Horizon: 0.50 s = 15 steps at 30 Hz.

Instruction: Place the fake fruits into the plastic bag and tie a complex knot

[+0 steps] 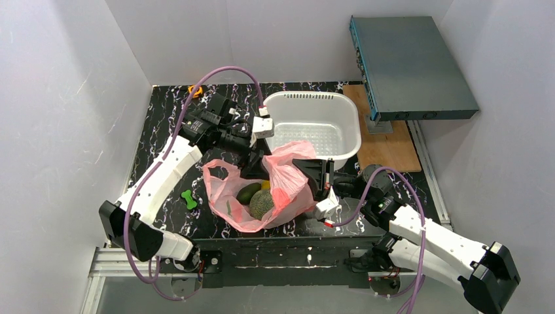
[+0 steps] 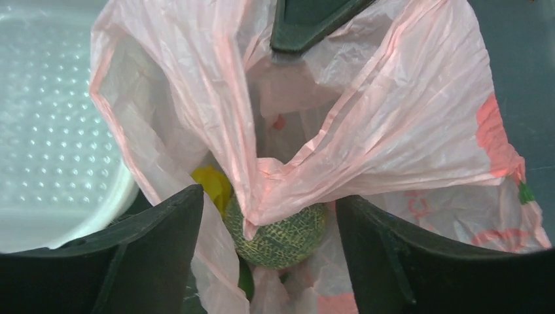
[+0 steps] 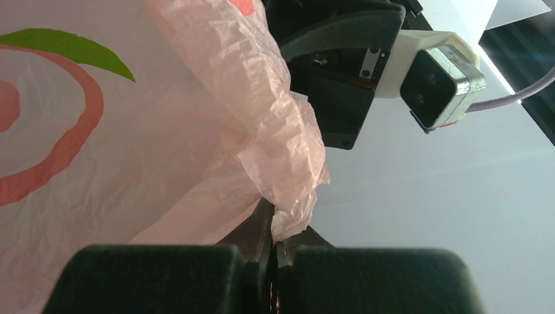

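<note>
The pink plastic bag (image 1: 288, 183) lies open on the black table. Inside it I see the netted melon (image 1: 262, 204), the dark green avocado (image 1: 247, 193) and the small yellow fruit (image 1: 265, 185). My left gripper (image 1: 254, 163) hangs over the bag's back rim, open. In the left wrist view a fold of the bag (image 2: 393, 118) runs between the spread jaws of the left gripper (image 2: 269, 196), above the melon (image 2: 281, 235) and yellow fruit (image 2: 213, 183). My right gripper (image 1: 319, 178) is shut on the bag's right edge; the right wrist view shows the right gripper (image 3: 275, 226) pinching crumpled plastic (image 3: 281, 150).
A white perforated basket (image 1: 350, 124) stands right behind the bag. A small green bone-shaped toy (image 1: 190, 198) lies left of the bag. A wooden board (image 1: 389, 154) and a raised blue-grey box (image 1: 412, 65) are at the back right. White walls close in on both sides.
</note>
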Each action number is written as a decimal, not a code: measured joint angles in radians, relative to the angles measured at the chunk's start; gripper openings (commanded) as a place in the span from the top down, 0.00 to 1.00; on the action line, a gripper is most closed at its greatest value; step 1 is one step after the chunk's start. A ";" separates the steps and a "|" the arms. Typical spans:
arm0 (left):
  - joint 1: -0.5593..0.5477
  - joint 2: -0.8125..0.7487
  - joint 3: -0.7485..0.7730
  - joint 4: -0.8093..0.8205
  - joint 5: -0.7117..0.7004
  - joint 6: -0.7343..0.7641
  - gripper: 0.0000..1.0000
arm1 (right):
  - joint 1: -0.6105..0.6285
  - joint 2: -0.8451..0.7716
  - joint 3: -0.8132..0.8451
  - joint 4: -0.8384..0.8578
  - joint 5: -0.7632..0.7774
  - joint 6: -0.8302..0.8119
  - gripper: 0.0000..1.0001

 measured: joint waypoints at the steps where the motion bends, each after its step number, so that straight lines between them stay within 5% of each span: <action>1: -0.008 0.000 0.000 0.016 -0.006 -0.008 0.45 | 0.000 0.000 0.000 0.000 -0.003 0.000 0.95; 4: -0.035 0.000 0.000 0.053 -0.021 -0.043 0.85 | 0.000 0.002 0.000 0.001 -0.003 -0.003 0.88; 6: -0.047 0.000 0.003 0.062 -0.031 -0.061 1.00 | 0.000 0.001 -0.002 -0.003 -0.001 -0.005 0.78; 10: -0.049 -0.015 0.005 0.082 -0.069 -0.096 1.00 | 0.000 -0.026 -0.002 -0.077 0.039 -0.018 0.41; 15: -0.049 -0.083 0.020 0.105 -0.169 -0.133 1.00 | -0.002 -0.140 0.003 -0.274 0.131 0.034 0.32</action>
